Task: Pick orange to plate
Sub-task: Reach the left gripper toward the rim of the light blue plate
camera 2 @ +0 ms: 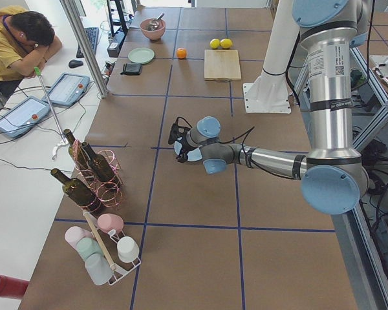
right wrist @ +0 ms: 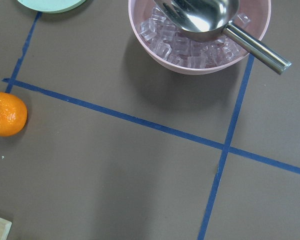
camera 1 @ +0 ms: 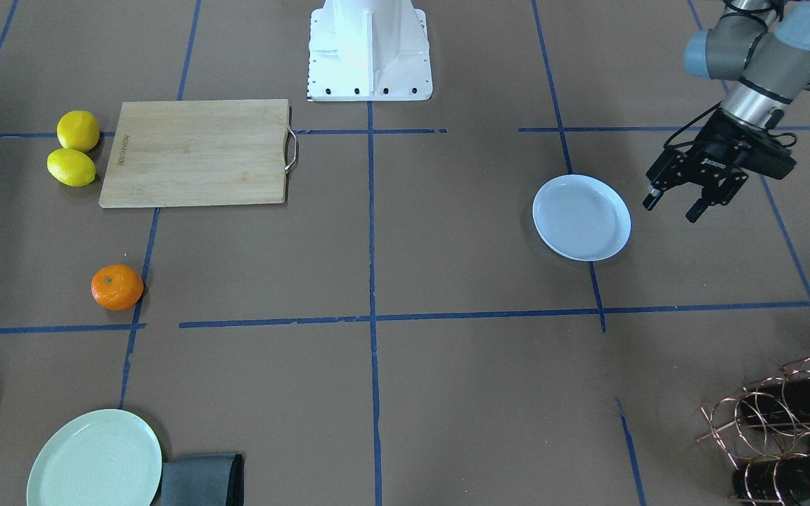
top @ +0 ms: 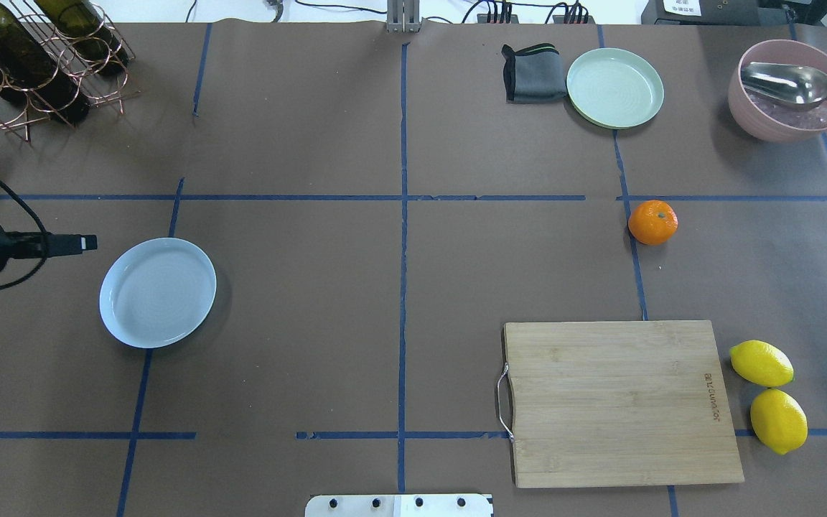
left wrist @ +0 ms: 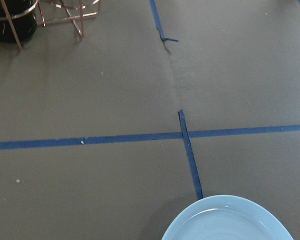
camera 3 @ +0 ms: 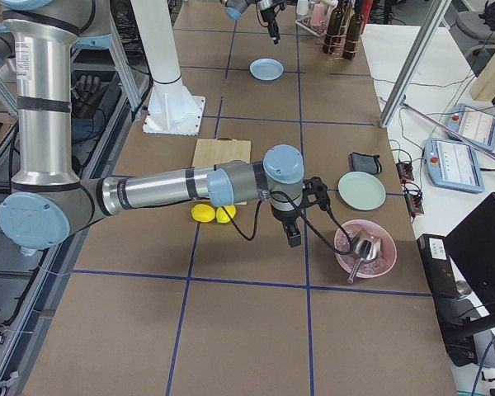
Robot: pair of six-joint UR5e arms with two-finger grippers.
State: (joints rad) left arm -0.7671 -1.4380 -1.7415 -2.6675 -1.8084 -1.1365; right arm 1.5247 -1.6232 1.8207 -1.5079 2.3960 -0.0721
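The orange (camera 1: 117, 287) (top: 652, 222) sits alone on the brown table, on a blue tape line between the pale green plate and the cutting board; it also shows at the left edge of the right wrist view (right wrist: 6, 114). The white-bluish plate (camera 1: 581, 216) (top: 158, 291) lies empty on the opposite side. My left gripper (camera 1: 672, 207) hovers just beside that plate, open and holding nothing. My right gripper (camera 3: 293, 238) shows clearly only in the exterior right view, hanging near the pink bowl; I cannot tell its state.
A bamboo cutting board (top: 622, 402) lies near the robot, with two lemons (top: 762, 362) beside it. Along the far edge stand a pale green plate (top: 614, 87), a grey cloth (top: 532, 72) and a pink bowl (top: 787, 108) of ice with a metal scoop. A bottle rack (top: 33, 57) occupies the far left corner.
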